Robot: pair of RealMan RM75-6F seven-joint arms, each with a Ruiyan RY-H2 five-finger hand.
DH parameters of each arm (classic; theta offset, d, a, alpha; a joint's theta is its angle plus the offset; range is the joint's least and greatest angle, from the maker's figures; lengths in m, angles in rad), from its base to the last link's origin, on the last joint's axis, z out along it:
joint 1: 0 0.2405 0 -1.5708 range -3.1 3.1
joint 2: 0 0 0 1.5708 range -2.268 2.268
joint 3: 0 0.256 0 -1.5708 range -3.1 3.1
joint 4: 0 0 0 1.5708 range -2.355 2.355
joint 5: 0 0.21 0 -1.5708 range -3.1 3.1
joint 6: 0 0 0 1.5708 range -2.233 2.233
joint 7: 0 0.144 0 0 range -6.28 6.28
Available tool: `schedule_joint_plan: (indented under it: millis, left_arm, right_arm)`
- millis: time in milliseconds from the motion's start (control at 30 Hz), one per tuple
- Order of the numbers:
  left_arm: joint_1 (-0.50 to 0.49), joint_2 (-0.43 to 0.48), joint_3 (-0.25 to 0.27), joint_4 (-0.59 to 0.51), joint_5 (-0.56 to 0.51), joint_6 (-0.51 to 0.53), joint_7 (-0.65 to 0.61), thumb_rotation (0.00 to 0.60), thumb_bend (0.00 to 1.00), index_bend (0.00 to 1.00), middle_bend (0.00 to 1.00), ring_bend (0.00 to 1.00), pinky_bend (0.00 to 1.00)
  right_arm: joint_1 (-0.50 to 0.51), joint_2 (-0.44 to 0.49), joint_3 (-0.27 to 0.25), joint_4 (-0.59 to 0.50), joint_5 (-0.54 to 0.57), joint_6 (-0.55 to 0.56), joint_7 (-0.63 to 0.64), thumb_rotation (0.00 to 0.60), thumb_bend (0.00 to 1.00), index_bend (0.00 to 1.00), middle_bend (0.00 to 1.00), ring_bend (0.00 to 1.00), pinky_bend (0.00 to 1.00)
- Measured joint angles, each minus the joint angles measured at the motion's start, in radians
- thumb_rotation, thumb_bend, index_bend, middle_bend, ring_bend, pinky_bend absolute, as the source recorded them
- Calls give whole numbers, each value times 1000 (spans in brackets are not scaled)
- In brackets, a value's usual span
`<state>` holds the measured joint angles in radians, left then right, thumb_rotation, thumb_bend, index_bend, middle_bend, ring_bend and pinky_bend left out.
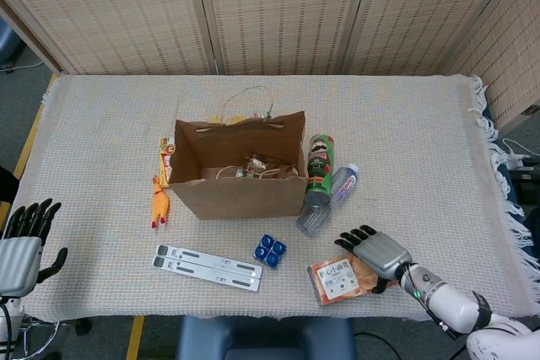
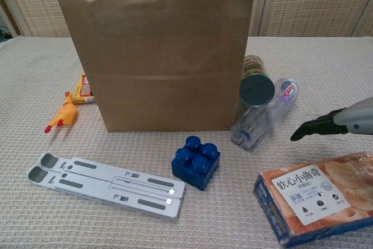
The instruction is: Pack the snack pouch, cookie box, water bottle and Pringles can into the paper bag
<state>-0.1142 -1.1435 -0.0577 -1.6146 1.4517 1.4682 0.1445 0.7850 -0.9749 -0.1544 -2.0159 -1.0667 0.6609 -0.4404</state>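
The brown paper bag (image 1: 240,176) (image 2: 157,56) stands open mid-table with a snack pouch (image 1: 265,163) inside it. The green Pringles can (image 1: 320,162) (image 2: 256,83) lies against the bag's right side. A clear water bottle (image 1: 326,201) (image 2: 263,118) lies beside the can. The orange cookie box (image 1: 339,277) (image 2: 317,197) lies flat near the front edge. My right hand (image 1: 376,252) (image 2: 337,123) hovers palm-down over the box's right part, fingers spread, holding nothing. My left hand (image 1: 24,242) hangs open over the table's left edge near the front.
A blue brick (image 1: 270,250) (image 2: 196,162) and a grey folding stand (image 1: 207,267) (image 2: 105,184) lie in front of the bag. A rubber chicken (image 1: 158,202) (image 2: 60,116) and a yellow box (image 1: 165,158) (image 2: 85,90) lie left of it. Woven screens close off the back.
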Motion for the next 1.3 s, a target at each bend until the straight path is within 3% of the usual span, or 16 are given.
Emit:
schedule_joint_plan:
  millis: [533,633,667,700,767,833,1067,1300]
  left_arm:
    - [-1,2,1,1,2,-2,-9,600,381,55,0,0,0]
    - [0,3,1,2,3,-3,-11,600,382,55,0,0,0]
    - [0,3,1,2,3,-3,-12,600,381,55,0,0,0]
    - [0,3,1,2,3,-3,-13,600,381,55,0,0,0]
    - [-1,3,1,2,3,-3,-14,600,381,55,0,0,0]
    - [-1,3,1,2,3,-4,-14,600,382,55,0,0,0]
    - [0,3,1,2,3,-3,-13,600,381,54,0,0,0]
    - [0,3,2,0,4,-3,-12,600,381,55,0,0,0]
  right_arm:
    - [21,-153,-56,52,108,51,-165,600,0,0,4,0,2]
    - [27,-180,-65,58,139,74,-199,600,8,9,43,25,121]
    - [27,-189,-66,60,146,85,-206,600,38,59,110,88,220]
    - [24,-203,-67,64,150,109,-214,600,80,137,191,171,316]
    - [18,-216,-66,67,147,136,-219,600,198,385,387,403,518]
    - [3,-230,-63,71,128,175,-217,600,253,507,485,525,614]
    - [-48,-210,-29,53,7,246,-106,600,276,558,527,565,649]
    - [-86,-109,65,-50,-168,347,60,600,276,556,528,562,650]
